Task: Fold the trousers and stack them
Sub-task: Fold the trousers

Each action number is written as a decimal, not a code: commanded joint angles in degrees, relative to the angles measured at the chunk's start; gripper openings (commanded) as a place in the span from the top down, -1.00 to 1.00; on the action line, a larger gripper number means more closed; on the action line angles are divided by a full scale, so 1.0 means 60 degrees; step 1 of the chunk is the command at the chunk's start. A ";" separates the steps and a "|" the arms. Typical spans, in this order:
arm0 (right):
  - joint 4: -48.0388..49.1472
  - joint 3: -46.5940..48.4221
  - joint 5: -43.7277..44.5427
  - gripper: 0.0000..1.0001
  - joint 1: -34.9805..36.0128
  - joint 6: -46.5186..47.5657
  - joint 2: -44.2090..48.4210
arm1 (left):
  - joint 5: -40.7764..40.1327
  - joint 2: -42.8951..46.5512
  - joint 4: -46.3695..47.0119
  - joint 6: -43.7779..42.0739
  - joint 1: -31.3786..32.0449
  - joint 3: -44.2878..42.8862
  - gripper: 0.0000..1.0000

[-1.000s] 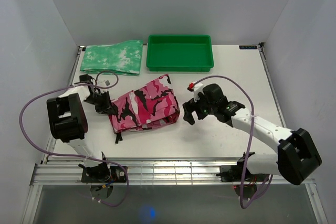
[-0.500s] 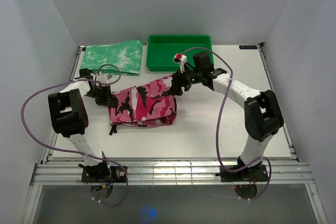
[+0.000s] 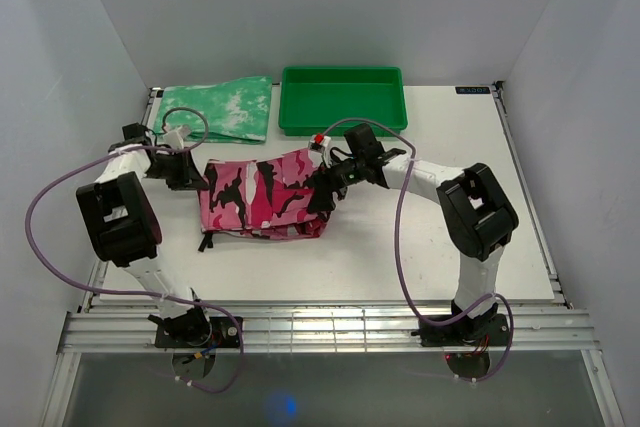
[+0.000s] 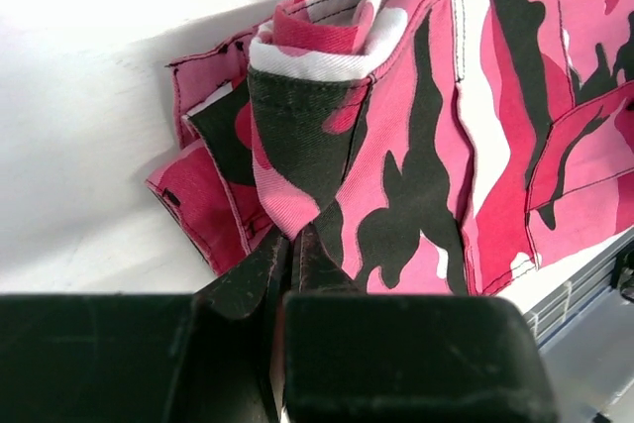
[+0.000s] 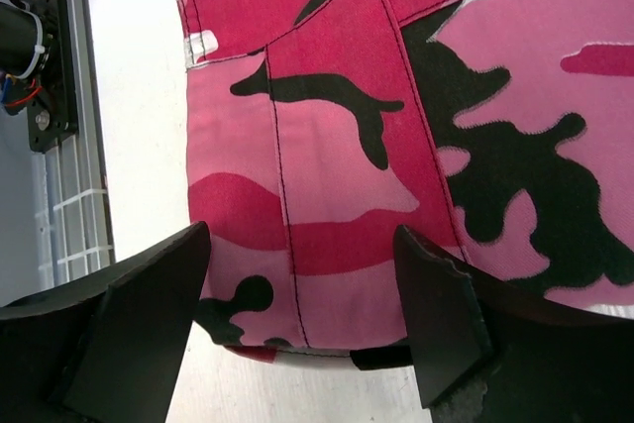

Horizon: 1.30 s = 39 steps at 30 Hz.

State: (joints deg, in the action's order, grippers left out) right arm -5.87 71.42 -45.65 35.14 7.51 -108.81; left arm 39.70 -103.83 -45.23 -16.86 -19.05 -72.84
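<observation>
Vs a sec ago the trousers [image 3: 262, 197] lie further left and a bit further back on the surface [image 3: 420, 237], no longer a tilted lump but a flatter, roughly level folded slab, long side running L-R. My right arm has changed most: it was pulled back w/ its elbow low at the right edge, now it's stretched across toward the middle, and the right end effector [image 3: 325, 187] sits at the trousers' right end. My left end effector [image 3: 190, 175] has moved up and left w/ the cloth. Left side: fingers together, clamped on a folded edge of the trousers at their left end; in the wrist view the left end effector [image 4: 292, 245] pinches a black-and-pink fold right at the tips, rest of the cloth spreading away from it. Left arm is bent, forearm running along the left edge of the surface, wrist turned in toward the cloth. Right side: fingers well apart, nothing held; in the wrist view the right end effector [image 5: 297, 284] straddles a pink pocket panel near the hem, cloth filling the gap btwn the fingers; can't tell if the tips press on it. Behind the trousers: green tray [image 3: 285, 102] at the back, green-and-white cloth [image 3: 215, 109] just left of it, both apart from the trousers.
</observation>
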 commanded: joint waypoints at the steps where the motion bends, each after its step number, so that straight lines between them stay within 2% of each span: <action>1: 0.0305 -0.0067 0.0167 -0.67 0.0004 -0.0123 -0.0058 | -0.0332 -0.0344 0.0317 0.0159 -0.0428 -0.0165 1.00; 5: 0.0085 0.0167 0.0196 -0.85 0.0018 -0.0255 0.0132 | -0.0333 -0.1456 0.0711 0.0335 -0.0502 0.0273 1.00; 10: -0.0119 0.0255 0.0108 -0.93 0.0033 -0.0402 0.0572 | -0.0640 -0.2161 0.1108 0.0627 -0.0502 0.0582 1.00; 14: -0.0369 0.0474 0.0152 -0.95 0.0077 -0.0270 0.1026 | -0.0115 -0.2280 0.1006 0.0438 -0.0385 0.0421 1.00; 17: -0.0210 0.0782 0.0838 -0.91 0.0150 -0.0459 0.1362 | 0.0340 -0.1914 0.1020 0.0291 0.0155 0.0450 1.00; 19: -0.0121 0.1160 0.1483 -0.88 0.0165 -0.0941 0.1349 | 0.0356 -0.1739 0.1093 0.0422 0.0872 0.0596 1.00; 23: -0.0574 0.2144 0.2392 -0.83 0.0252 -0.1821 0.0692 | 0.0764 -0.1168 0.1809 0.1721 0.1913 0.1138 1.00; 25: -0.0706 0.2465 0.2861 -0.80 0.0267 -0.2477 0.0471 | 0.1173 -0.0919 0.2218 0.2905 0.2149 0.1415 0.82; 27: -0.0823 0.2598 0.3138 -0.78 0.0311 -0.2963 0.0368 | 0.1467 -0.0685 0.2324 0.3406 0.2149 0.1519 0.67; 28: -0.0940 0.2643 0.3227 -0.73 0.0340 -0.3212 0.0338 | 0.1570 -0.0480 0.2353 0.3483 0.2135 0.1549 0.48; 30: -0.1145 0.2906 0.3577 -0.70 0.0574 -0.3594 0.0221 | 0.1498 0.0279 0.2397 0.3761 0.2033 0.1564 0.27; 31: -0.1334 0.2979 0.3710 -0.66 0.0662 -0.3726 0.0148 | 0.1600 0.0530 0.2368 0.3821 0.1931 0.1578 0.10; 33: -0.1453 0.3112 0.4046 -0.62 0.0998 -0.4134 0.0075 | 0.1732 0.1115 0.2237 0.3967 0.1479 0.1665 -0.06; 37: -0.1542 0.3112 0.4414 -0.58 0.1760 -0.4400 -0.0101 | 0.2128 0.1542 0.1958 0.3822 0.0686 0.1943 -0.08; 39: -0.1410 0.3126 0.4531 -0.51 0.2199 -0.4561 -0.0218 | 0.1778 0.1500 0.1929 0.3778 0.0553 0.2309 0.00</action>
State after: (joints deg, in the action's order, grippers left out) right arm -13.96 87.59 -21.02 44.62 -16.45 -109.58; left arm 49.95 -96.01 -32.58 5.50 -14.48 -61.82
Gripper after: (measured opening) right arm 0.772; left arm 0.517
